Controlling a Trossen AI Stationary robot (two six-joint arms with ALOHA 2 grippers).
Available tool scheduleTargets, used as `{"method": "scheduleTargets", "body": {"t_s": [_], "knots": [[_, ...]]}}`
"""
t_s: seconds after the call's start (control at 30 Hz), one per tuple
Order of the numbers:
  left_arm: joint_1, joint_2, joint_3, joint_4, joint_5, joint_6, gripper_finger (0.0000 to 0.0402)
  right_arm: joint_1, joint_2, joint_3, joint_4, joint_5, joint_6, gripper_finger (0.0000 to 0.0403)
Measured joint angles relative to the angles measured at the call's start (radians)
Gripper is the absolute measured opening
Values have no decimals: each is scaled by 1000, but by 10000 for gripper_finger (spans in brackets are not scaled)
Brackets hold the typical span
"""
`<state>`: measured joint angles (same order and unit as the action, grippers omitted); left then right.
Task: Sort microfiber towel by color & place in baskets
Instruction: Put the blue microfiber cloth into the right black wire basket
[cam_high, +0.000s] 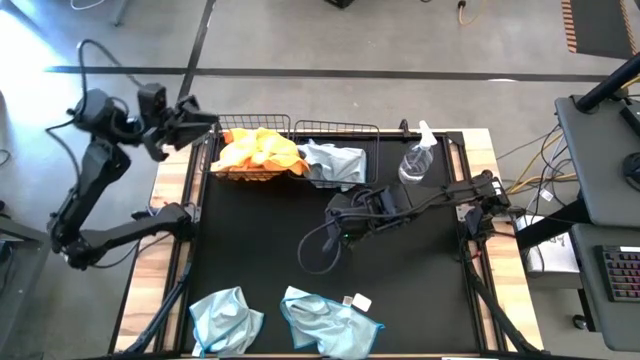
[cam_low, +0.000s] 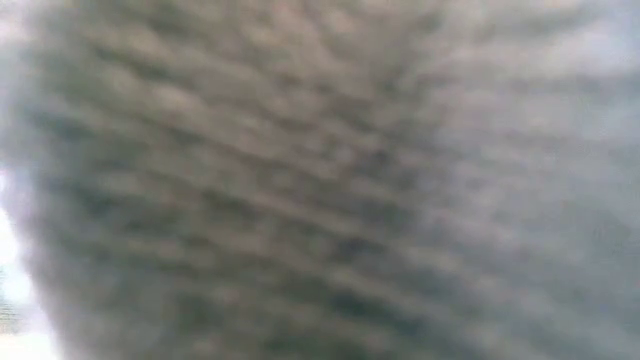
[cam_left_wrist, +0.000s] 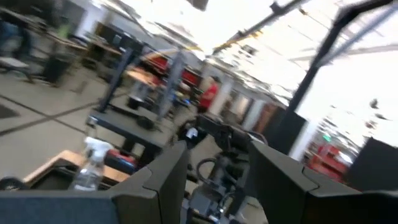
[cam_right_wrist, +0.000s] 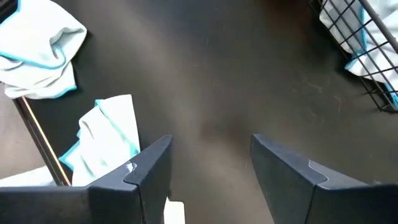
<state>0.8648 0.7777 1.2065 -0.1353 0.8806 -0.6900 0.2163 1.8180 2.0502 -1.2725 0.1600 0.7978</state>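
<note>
1. High view, near edge first: you have two pale blue-grey towels left on the black mat, one (cam_high: 226, 318) toward the left corner and one (cam_high: 328, 322) just beside it toward the middle, the latter with a small white tag at its far corner. Both lie loose and crumpled, with no clear long axis.

2. Right gripper (cam_high: 335, 232) hangs over mid-mat, fingers spread and holding nothing. From it, both loose towels lie toward the near edge; the middle one sits off to the side of the claw, the left one farther off.

3. Right wrist view confirms this: bare mat shows between the spread fingers (cam_right_wrist: 149, 171), and both towels lie to the left of them, not yet between them.

4. Judgement: the right arm is the nearer one for either towel. You would reach toward the near edge and come down on the middle towel's bunched centre.

5. Far edge: the left basket (cam_high: 251, 148) holds orange towels, and the right basket (cam_high: 338, 150) holds a blue-grey one, so that is where the blue-grey pair belongs. A spray bottle (cam_high: 417, 158) stands just beside it.

6. Left gripper (cam_high: 205, 122) is moving, raised off the far-left corner, fingers apart, empty.

7. Low view is blocked by a blurred surface.
</note>
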Motion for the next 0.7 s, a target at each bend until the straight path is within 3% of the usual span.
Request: {"method": "scheduleTargets", "body": {"t_s": [0.37, 0.7], "knots": [[-67, 184, 12, 285, 250, 0, 158, -20, 11, 0, 2, 19, -4, 208], [-321, 287, 12, 525, 253, 0, 158, -21, 12, 0, 2, 26, -3, 208]]}}
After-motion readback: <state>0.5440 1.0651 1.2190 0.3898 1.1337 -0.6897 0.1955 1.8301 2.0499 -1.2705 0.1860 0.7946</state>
